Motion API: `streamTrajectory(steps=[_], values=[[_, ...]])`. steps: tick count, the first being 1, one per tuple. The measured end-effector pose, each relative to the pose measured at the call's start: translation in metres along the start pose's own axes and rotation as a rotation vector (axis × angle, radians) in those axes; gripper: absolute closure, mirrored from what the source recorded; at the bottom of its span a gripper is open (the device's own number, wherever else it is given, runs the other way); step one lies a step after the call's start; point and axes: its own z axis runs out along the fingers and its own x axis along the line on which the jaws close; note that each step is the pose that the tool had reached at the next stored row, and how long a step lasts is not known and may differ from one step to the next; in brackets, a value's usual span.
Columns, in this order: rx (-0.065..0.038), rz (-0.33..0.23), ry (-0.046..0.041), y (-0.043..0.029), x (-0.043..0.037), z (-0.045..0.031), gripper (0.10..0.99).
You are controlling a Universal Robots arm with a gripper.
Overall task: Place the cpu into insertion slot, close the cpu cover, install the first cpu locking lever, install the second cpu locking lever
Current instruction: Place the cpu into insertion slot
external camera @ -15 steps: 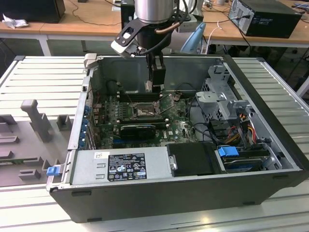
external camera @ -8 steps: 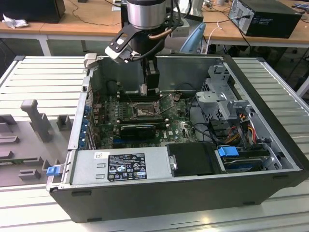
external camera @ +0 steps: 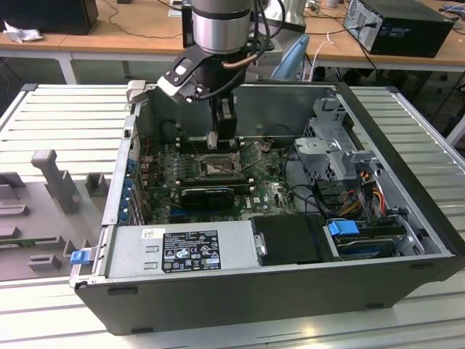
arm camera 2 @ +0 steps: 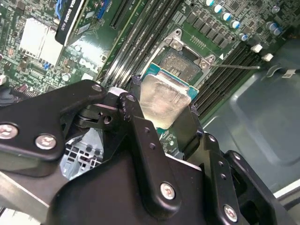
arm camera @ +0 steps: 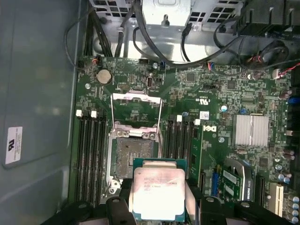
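Observation:
My gripper (arm camera: 159,208) is shut on the cpu (arm camera: 159,190), a pale silver-topped square chip on a green base, with one finger (arm camera: 118,206) on each side edge. In the second wrist view the cpu (arm camera 2: 164,99) hangs level just above the board, beside the insertion slot (arm camera 2: 180,63) and apart from it. The insertion slot (arm camera: 134,157) lies bare, dark inside its metal rim. The cpu cover (arm camera: 136,97) is swung open, away from the socket. A thin wire lever (arm camera 2: 234,66) sticks out sideways. In the exterior view the gripper (external camera: 215,142) sits low inside the computer case, over the insertion slot (external camera: 216,166).
Long black memory slots (arm camera: 89,154) flank the socket on both sides. A black card (external camera: 207,195) stands on the board in front of it, with a ribbed heat sink (arm camera: 251,130) nearby. Cables (external camera: 305,189), a drive cage (external camera: 338,149) and the case walls (external camera: 407,167) hem in the space.

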Motion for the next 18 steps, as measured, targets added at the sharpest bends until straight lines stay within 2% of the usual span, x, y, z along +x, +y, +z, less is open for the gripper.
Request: streamTrajectory(steps=[6, 11, 15, 18], values=[[0.000, -0.001, -0.0001, -0.0006, -0.0003, 0.0124, 0.557], [0.003, -0.002, 0.0010, -0.0008, -0.0004, 0.0173, 0.557], [0.003, -0.003, 0.0015, -0.0013, -0.0006, 0.0277, 0.557], [0.003, -0.003, 0.0014, -0.0014, 0.0008, 0.0320, 0.557]])
